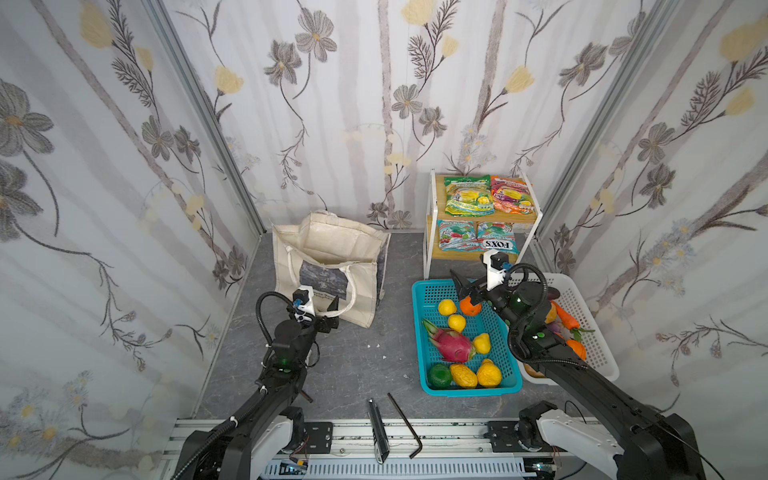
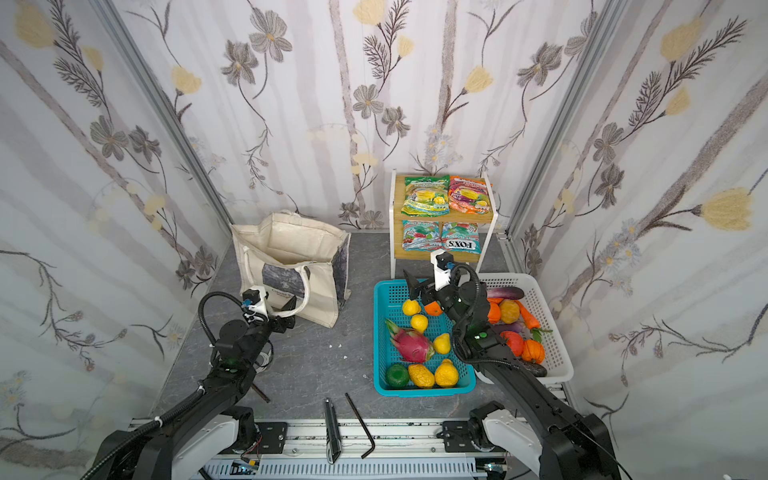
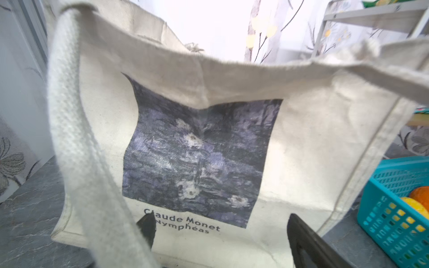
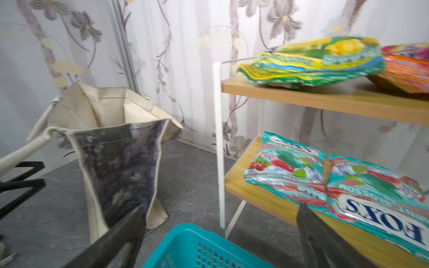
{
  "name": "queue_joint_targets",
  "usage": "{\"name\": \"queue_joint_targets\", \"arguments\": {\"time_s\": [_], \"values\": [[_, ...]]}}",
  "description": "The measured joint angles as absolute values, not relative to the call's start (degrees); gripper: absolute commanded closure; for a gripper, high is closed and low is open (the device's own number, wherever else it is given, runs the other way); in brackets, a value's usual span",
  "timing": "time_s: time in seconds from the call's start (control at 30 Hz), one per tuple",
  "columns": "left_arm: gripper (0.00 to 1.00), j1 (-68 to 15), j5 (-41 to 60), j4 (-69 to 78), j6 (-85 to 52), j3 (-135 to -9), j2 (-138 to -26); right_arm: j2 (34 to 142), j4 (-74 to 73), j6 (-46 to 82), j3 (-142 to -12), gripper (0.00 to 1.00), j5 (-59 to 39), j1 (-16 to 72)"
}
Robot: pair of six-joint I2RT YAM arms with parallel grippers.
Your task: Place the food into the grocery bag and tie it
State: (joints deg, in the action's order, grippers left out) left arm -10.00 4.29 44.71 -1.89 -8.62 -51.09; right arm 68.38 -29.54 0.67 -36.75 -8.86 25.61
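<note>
The cream grocery bag (image 1: 332,253) stands open at the back left, its front handle (image 1: 351,299) hanging down. My left gripper (image 1: 331,314) is open right at the bag's printed front; in the left wrist view (image 3: 220,234) the handle strap (image 3: 76,139) crosses just outside one finger. In the teal basket (image 1: 417,332) lie two small round yellow fruits (image 1: 446,307) (image 1: 456,322) and the magenta dragon fruit (image 1: 451,344). The green-yellow packet (image 1: 467,195) and the orange packet (image 1: 511,194) lie on the rack's top shelf. My right gripper (image 1: 467,293) hangs open and empty over the basket's far end (image 4: 220,232).
Teal-and-red FOX'S packets (image 1: 496,241) lie on the lower shelf of the white-framed rack (image 1: 429,232). The teal basket also holds an orange (image 1: 471,308), a pear and lumpy fruits (image 1: 463,374). A white basket (image 1: 598,353) of vegetables stands right. An allen key (image 1: 405,424) and a dark tool (image 1: 378,432) lie in front.
</note>
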Motion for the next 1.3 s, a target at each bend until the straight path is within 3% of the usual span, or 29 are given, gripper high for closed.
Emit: {"name": "queue_joint_targets", "arguments": {"time_s": [0.23, 0.43, 0.63, 0.73, 0.93, 0.97, 1.0, 1.07, 1.1, 1.3], "values": [[0.3, -10.2, 1.5, 43.5, -6.5, -8.1, -43.4, 78.1, -27.8, 1.2, -46.9, 0.0, -9.7, 35.9], [0.34, -10.2, 6.7, 38.9, -12.5, -9.7, -43.1, 88.0, -25.3, 5.2, -57.7, 0.0, -9.8, 40.6], [0.25, -10.1, 12.2, 34.2, -17.8, -10.0, -40.1, 97.9, -21.6, 5.1, -66.7, 0.06, -10.2, 42.8], [0.25, -10.1, 12.8, 32.6, -19.1, -9.2, -38.1, 102.3, -19.5, 4.5, -70.5, 0.15, -10.5, 43.2], [0.23, -10.0, 15.5, 30.3, -21.3, -8.7, -37.9, 110.8, -14.0, 2.0, -80.5, 0.64, -7.6, 45.4], [0.22, -10.0, 16.0, 29.6, -21.5, -8.7, -37.9, 111.8, -13.1, 1.3, -81.8, 0.89, -7.4, 45.6], [0.2, -10.0, 16.3, 28.9, -21.9, -8.7, -37.8, 112.6, -12.4, 0.6, -82.8, 1.0, -7.0, 45.9], [0.13, -10.0, 16.7, 28.1, -22.3, -8.7, -37.5, 114.0, -11.0, -0.2, -84.4, 1.0, -6.8, 46.3], [0.0, -9.9, 16.8, 28.0, -22.3, -8.7, -37.4, 114.5, -10.4, -0.4, -85.0, 1.0, -6.7, 46.3], [0.0, -12.7, 16.8, 22.9, -19.4, -12.5, -43.4, 116.3, -7.4, 3.0, -89.1, 1.0, -4.4, 45.3]]}}
